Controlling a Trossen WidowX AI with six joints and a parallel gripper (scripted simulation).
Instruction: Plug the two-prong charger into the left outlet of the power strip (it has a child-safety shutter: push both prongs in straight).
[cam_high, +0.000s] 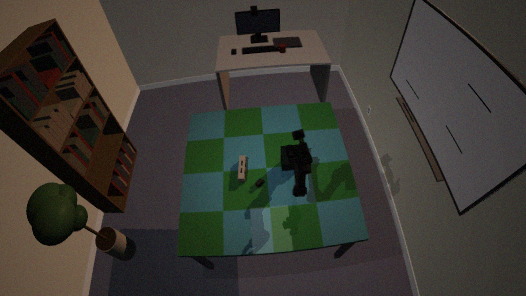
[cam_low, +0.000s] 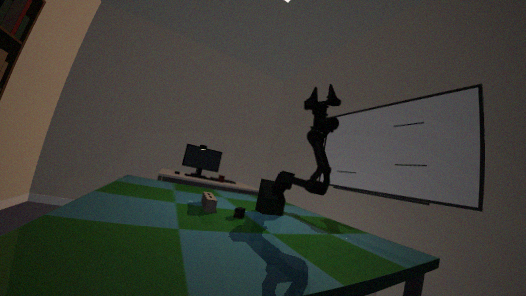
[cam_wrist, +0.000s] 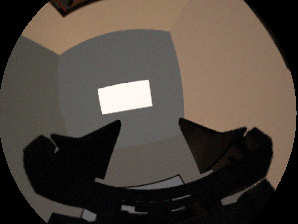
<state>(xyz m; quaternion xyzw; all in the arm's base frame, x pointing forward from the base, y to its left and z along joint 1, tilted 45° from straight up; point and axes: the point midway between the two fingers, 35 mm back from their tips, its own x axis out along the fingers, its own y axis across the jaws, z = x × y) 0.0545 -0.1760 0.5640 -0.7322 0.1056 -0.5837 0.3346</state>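
Note:
The white power strip (cam_high: 242, 168) (cam_low: 209, 203) stands on the checkered table, with dark outlets on its top face. The small black charger (cam_high: 259, 183) (cam_low: 239, 213) lies on the table close to the strip, on the side toward the arm; its prongs cannot be made out. My gripper (cam_low: 323, 90) (cam_wrist: 149, 121) is open and empty. It points up toward the ceiling, high above the table and far from both the charger and the strip. Neither of them shows in the wrist view.
The arm's base (cam_low: 270, 197) stands on the table, beyond the charger from the strip. A desk (cam_high: 270, 61) with a monitor (cam_high: 257, 21) is behind the table. A bookshelf (cam_high: 112, 165), a potted plant (cam_high: 52, 212) and a whiteboard (cam_high: 465, 100) (cam_low: 410, 145) are around the room.

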